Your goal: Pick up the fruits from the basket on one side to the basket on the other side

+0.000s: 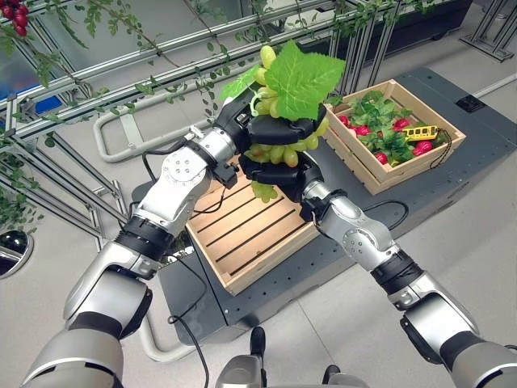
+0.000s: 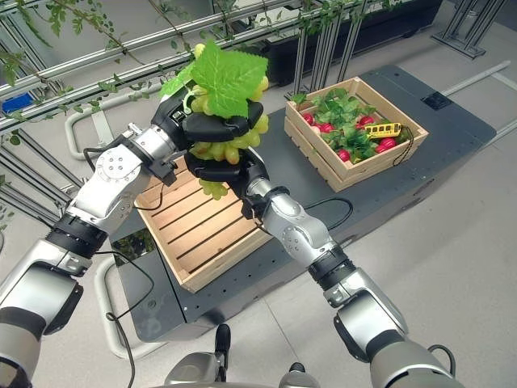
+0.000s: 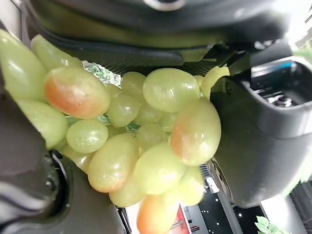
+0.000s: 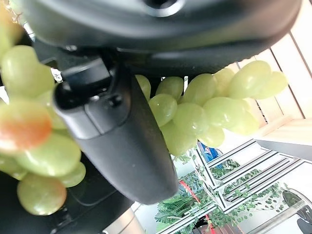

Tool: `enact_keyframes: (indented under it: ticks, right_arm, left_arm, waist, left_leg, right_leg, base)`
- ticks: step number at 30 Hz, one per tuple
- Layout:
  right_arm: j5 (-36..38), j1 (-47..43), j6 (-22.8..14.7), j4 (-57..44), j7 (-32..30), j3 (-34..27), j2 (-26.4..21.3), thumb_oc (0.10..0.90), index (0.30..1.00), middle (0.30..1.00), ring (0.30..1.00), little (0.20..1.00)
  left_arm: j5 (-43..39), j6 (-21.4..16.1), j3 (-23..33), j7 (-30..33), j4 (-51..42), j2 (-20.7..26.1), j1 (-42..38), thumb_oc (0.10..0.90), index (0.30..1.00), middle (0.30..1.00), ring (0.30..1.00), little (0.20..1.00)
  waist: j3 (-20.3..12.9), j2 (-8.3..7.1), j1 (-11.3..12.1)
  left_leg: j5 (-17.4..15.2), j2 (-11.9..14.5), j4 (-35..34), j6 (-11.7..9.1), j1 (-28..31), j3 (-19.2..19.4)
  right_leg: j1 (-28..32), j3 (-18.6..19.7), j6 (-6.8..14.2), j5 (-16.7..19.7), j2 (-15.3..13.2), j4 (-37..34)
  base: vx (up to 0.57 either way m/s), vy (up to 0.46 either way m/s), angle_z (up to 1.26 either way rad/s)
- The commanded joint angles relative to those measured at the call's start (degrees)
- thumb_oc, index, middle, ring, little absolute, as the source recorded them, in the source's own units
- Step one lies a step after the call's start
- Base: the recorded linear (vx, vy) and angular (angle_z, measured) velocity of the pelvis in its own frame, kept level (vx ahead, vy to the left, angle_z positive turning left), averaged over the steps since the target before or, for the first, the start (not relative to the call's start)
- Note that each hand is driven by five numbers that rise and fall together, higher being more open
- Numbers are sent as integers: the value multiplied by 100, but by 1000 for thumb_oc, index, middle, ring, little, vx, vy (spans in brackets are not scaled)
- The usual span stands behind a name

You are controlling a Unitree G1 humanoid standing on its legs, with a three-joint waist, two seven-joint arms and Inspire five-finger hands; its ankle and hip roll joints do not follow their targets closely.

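A bunch of green grapes (image 1: pixel 264 191) with a large green leaf (image 1: pixel 300 79) is held up in the air over the empty wooden crate (image 1: pixel 242 230) on the left. My left hand (image 1: pixel 279 128) is curled over the upper part of the bunch. From below, my right hand (image 1: pixel 271 171) is curled round it. Up close, the grapes (image 3: pixel 161 141) lie between my left hand's dark fingers (image 3: pixel 253 141). They also hang past my right hand's thumb (image 4: pixel 122 141). The crate (image 1: pixel 404 174) on the right holds red fruits, leaves and a yellow toy bus (image 1: pixel 420 132).
Both crates stand on a dark platform (image 1: pixel 452 97). A metal rail frame (image 1: pixel 121 81) draped with vines runs behind the crates. A white tube handle (image 1: pixel 109 133) sticks out at the platform's far left. Grey floor surrounds the platform.
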Motion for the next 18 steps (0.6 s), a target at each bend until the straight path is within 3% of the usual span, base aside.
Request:
enact_keyframes:
  ticks: [1, 8, 14, 18]
  right_arm:
    - [503, -716, -1234, 230, 59, -208, 551, 400, 300, 300, 300, 300]
    - [538, -715, -1277, 223, 28, -245, 405, 400, 300, 300, 300, 300]
    - [489, -677, -1295, 322, 103, -286, 139, 400, 300, 300, 300, 300]
    - [632, -696, -1294, 491, 150, -291, -87, 400, 300, 300, 300, 300]
  left_arm:
    - [243, -190, -77, 258, 956, -241, -339, 800, 900, 900, 900, 900]
    - [590, -251, -260, 107, 1160, 38, -493, 800, 900, 900, 900, 900]
    - [759, -362, -530, -532, 1237, 549, -666, 800, 900, 900, 900, 900]
    - [810, -509, -684, -628, 1286, 831, -800, 800, 900, 900, 900, 900]
  waist:
    - [-1459, -63, 67]
    - [-1467, -54, 51]
    - [-1469, -14, 19]
    - [-1481, -2, 12]
  left_leg:
    - [-842, 393, 5, -378, 409, 45]
    - [-840, 392, 5, -372, 397, 64]
    - [-835, 402, 5, -368, 410, 121]
    - [-831, 411, 5, -373, 433, 152]
  right_leg:
    - [-177, -48, -416, 5, -154, 33]
    - [-198, -47, -408, 29, -152, 13]
    - [-209, -14, -393, 56, -153, 4]
    - [-206, 5, -383, 68, -149, 4]
  base:
    - [0, 0, 0]
    - [0, 0, 0]
    - [0, 0, 0]
    - [0, 0, 0]
